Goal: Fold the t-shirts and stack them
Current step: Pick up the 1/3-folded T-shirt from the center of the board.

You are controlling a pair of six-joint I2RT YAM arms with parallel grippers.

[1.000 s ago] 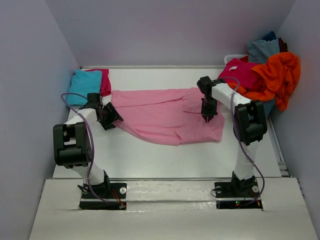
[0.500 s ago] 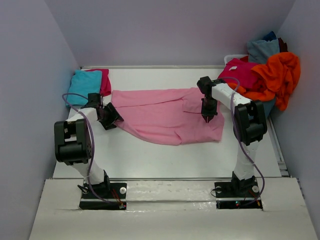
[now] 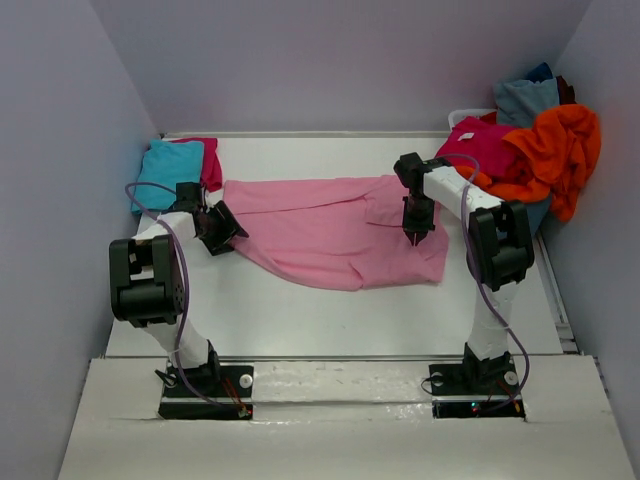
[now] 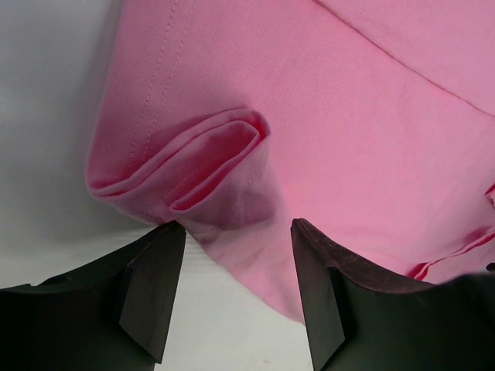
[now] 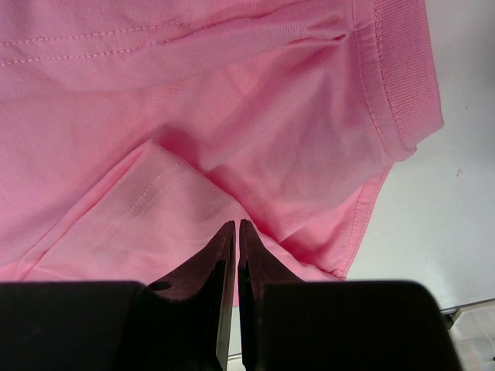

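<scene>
**1. Desk** (image 3: 330, 300): white. A bare strip runs across the lower centre of the top view, nearest my bases.

**2. Left tool** (image 3: 215, 228): left of centre. The fingers are spread with nothing between them. In the wrist view it hangs over the rolled left edge of the pink shirt (image 3: 330, 235), and I cannot tell whether it touches.

**3. Right tool** (image 3: 417, 235): right of centre, pointing down. The fingers are pressed together and the tip sits on the cloth beside a turned-over flap. I cannot tell whether a ply is nipped between them.

**4. Pink shirt**: centre of frame, lying flat but rumpled on the desk between both tools.
- Handling, as I judge it: light, limp and thin. It should sag when lifted and slide easily on the smooth desk.
- Best holds: the stitched, doubled hem under my left tool, and the ribbed band (image 5: 394, 77) at the upper right of the right wrist view. Both are thicker than a single ply.

**5. Turquoise shirt** (image 3: 170, 170): upper left, folded. A magenta piece (image 3: 208, 165) touches its right side.

**6. Heap, upper right**: magenta shirt (image 3: 480, 145), orange shirt (image 3: 555, 150) and grey-blue shirt (image 3: 525, 100), all unfolded and overlapping.

**Not made out:**
- Which end of the pink shirt is the neck.
- What carries the heap.
- How many shirts lie under the orange one.
</scene>
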